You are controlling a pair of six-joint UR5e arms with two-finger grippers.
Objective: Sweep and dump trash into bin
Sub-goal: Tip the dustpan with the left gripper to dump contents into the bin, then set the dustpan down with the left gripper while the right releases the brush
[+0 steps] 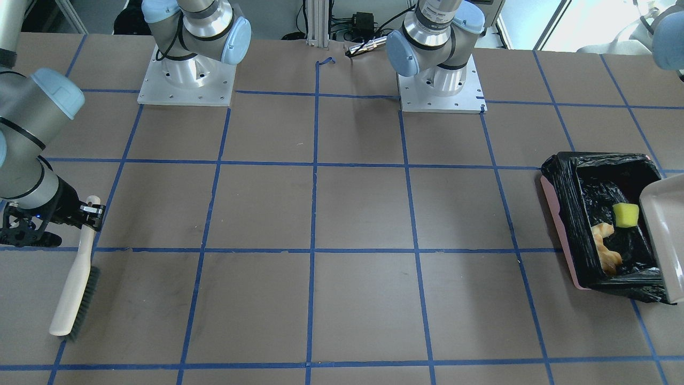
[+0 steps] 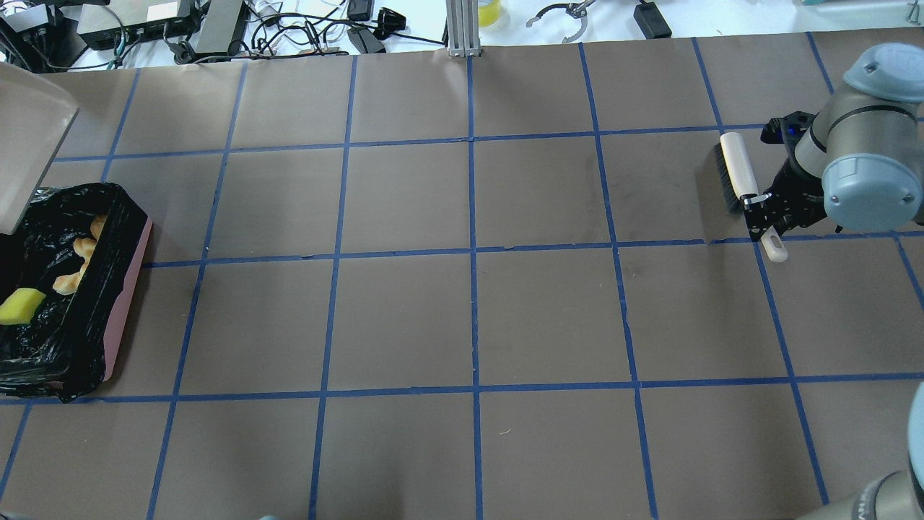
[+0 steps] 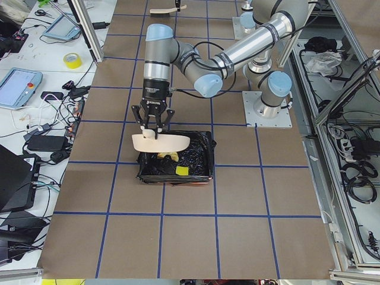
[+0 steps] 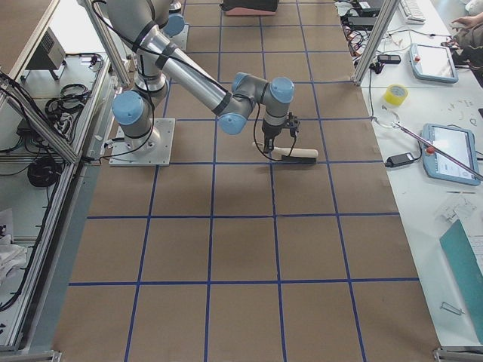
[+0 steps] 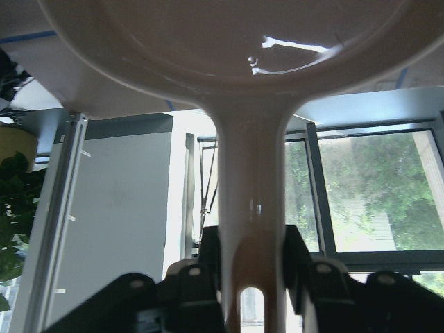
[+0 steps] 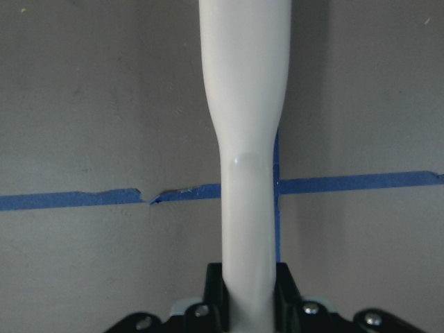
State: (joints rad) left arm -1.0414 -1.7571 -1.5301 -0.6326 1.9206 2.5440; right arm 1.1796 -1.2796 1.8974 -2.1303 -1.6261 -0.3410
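The bin (image 1: 559, 224), a pinkish box lined with a black bag, sits at the table's left end; it also shows in the overhead view (image 2: 131, 285). Inside lie a yellow sponge (image 1: 626, 215) and tan scraps (image 1: 606, 251). My left gripper (image 5: 251, 258) is shut on the handle of the pale grey dustpan (image 1: 668, 230), held tilted over the bin (image 3: 205, 148). My right gripper (image 1: 91, 209) is shut on the handle of a cream brush (image 2: 738, 167), whose bristles rest on the table at the right end (image 6: 248, 139).
The brown table carries a blue tape grid (image 2: 473, 253). Both arm bases (image 1: 187, 80) (image 1: 441, 83) stand at the robot's edge. Cables and boxes (image 2: 216, 29) lie beyond the far edge. Tablets and a tape roll (image 3: 72, 60) sit on a side bench.
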